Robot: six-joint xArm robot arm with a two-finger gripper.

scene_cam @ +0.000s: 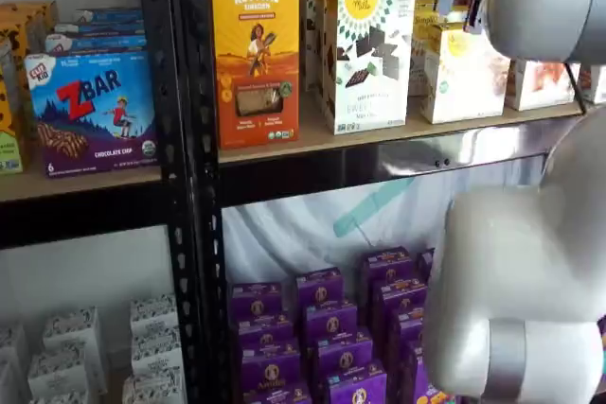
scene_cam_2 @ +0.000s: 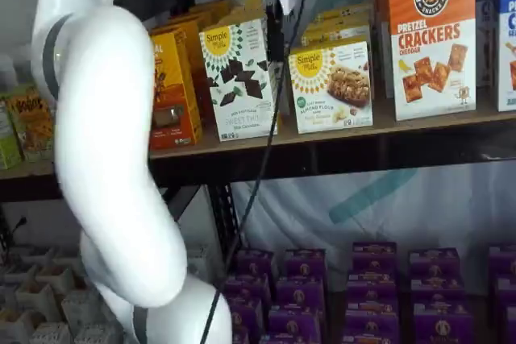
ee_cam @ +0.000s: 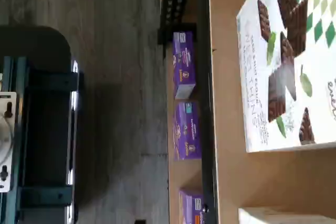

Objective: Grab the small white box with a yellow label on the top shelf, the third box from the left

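Observation:
The small white box (scene_cam_2: 330, 86) stands on the top shelf (scene_cam_2: 419, 128), with several alike behind it. It also shows in a shelf view (scene_cam: 464, 73), and only its corner shows in the wrist view (ee_cam: 283, 216). My gripper (scene_cam_2: 275, 18) hangs from the view's top edge with a cable beside it. Its black fingers are in front of the gap between the taller white box with dark shapes (scene_cam_2: 238, 78) and the small white box. The fingers are open, and nothing is in them. The wrist view looks down on the taller box (ee_cam: 289, 61).
An orange box (scene_cam: 254, 44) stands left of the taller white box (scene_cam: 367, 54). A pretzel cracker box (scene_cam_2: 431, 38) stands right of the small white box. Purple boxes (scene_cam_2: 371, 288) fill the lower shelf. A black upright (scene_cam: 185, 177) divides the bays. My white arm (scene_cam_2: 105, 159) covers the left.

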